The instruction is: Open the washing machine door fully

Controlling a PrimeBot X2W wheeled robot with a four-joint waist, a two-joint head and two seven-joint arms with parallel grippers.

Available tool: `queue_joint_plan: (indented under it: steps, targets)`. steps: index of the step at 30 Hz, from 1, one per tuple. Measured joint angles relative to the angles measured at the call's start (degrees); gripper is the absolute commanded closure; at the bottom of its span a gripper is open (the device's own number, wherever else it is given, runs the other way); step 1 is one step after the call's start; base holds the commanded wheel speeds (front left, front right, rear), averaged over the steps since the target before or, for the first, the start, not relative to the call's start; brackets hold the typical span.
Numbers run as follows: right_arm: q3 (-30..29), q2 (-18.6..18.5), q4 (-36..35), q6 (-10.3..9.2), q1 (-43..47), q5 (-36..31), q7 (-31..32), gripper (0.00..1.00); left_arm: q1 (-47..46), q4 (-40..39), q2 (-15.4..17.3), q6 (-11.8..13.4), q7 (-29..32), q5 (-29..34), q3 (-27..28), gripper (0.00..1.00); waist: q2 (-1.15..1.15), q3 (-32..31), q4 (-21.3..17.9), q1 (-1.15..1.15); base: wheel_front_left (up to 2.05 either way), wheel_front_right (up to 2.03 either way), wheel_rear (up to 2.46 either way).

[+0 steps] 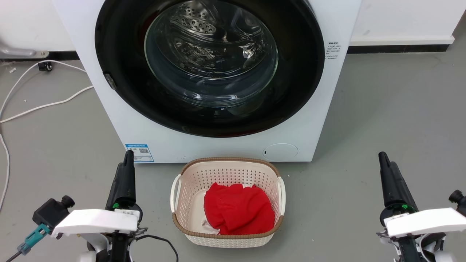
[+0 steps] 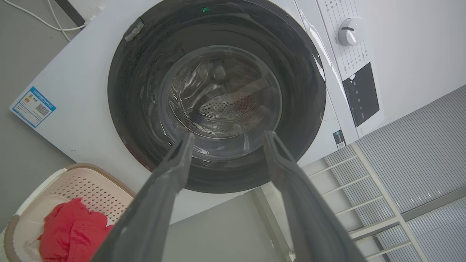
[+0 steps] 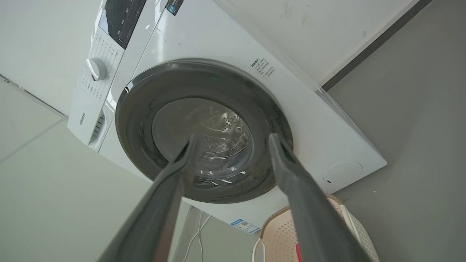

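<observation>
The washing machine (image 1: 145, 127) is a white box straight ahead on the floor. Its washing machine door (image 1: 211, 62), a glossy black disc with a clear glass bowl, lies shut flat against the front. A small grey tab (image 1: 110, 80) sits on the door's left rim. My left gripper (image 1: 128, 154) hovers low at the left, well short of the machine, and my right gripper (image 1: 382, 156) hovers low at the right. In the left wrist view my left gripper (image 2: 229, 135) is open and empty, facing the door (image 2: 218, 94). My right gripper (image 3: 233, 137) is likewise open, facing the door (image 3: 218, 120).
A white basket (image 1: 227, 160) holding a red cloth (image 1: 238, 213) stands on the floor right before the machine, between my arms. White cables (image 1: 43, 105) trail over the grey floor at the left. A blue label (image 1: 139, 153) and a round flap (image 1: 280, 151) sit low on the front.
</observation>
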Motion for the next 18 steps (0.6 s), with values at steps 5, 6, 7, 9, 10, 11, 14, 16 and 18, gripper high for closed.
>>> queue_joint_plan:
  steps: [5, 6, 7, 9, 10, 11, 14, 16, 18]
  targets:
    - [0.4, 0.0, -0.4, 0.01, 0.2, -7.0, -0.9, 0.00, 0.0, -0.1, 0.0, 0.0, -1.0, 5.8, -0.5, 0.00, 0.00, 0.0, 0.1, 0.00, 0.00, 0.00, 0.00]
    - [0.4, 0.0, -0.4, 0.01, 0.3, -8.2, -1.1, 0.00, 0.0, -0.1, 0.0, 0.0, -1.1, 6.9, -0.6, 0.00, 0.00, 0.0, 0.1, 0.00, 0.00, 0.00, 0.00]
    - [0.4, 0.0, -0.4, 0.01, 0.4, -9.5, -1.3, 0.00, 0.0, -0.1, 0.0, 0.0, -1.3, 7.9, -0.7, 0.00, 0.00, 0.0, 0.1, 0.00, 0.00, 0.00, 0.00]
    - [0.4, 0.0, -0.4, 0.01, 0.6, -11.9, -1.7, 0.00, 0.0, -0.2, 0.0, 0.0, -1.6, 10.1, -1.0, 0.00, 0.00, 0.0, 0.1, 0.00, 0.00, 0.00, 0.00]
    - [0.3, 0.0, -0.4, 0.01, 0.8, -13.3, -1.9, 0.00, 0.0, -0.2, 0.0, 0.0, -1.8, 11.2, -1.1, 0.00, 0.00, 0.0, 0.1, 0.00, 0.00, 0.00, 0.00]
    - [0.3, 0.0, -0.4, 0.01, 1.0, -14.6, -2.0, 0.00, 0.0, -0.2, 0.0, 0.0, -2.0, 12.4, -1.1, 0.00, 0.00, 0.0, 0.2, 0.00, 0.00, 0.00, 0.00]
    - [0.3, 0.0, -0.5, 0.01, 1.1, -18.4, -2.5, 0.00, 0.0, -0.3, 0.0, 0.0, -2.5, 16.0, -1.4, 0.00, 0.00, 0.0, 0.2, 0.00, 0.00, 0.00, 0.00]
    - [0.4, 0.0, -0.6, 0.01, 1.1, -20.9, -2.9, 0.00, 0.0, -0.3, 0.1, 0.0, -2.9, 18.4, -1.4, 0.00, 0.00, 0.0, 0.2, 0.00, 0.00, 0.00, 0.00]
    - [0.5, 0.0, -0.8, 0.01, 1.1, -23.0, -3.0, 0.00, 0.0, -0.3, 0.2, 0.0, -3.1, 20.9, -1.6, 0.00, 0.00, 0.0, 0.2, 0.00, 0.00, 0.00, 0.00]
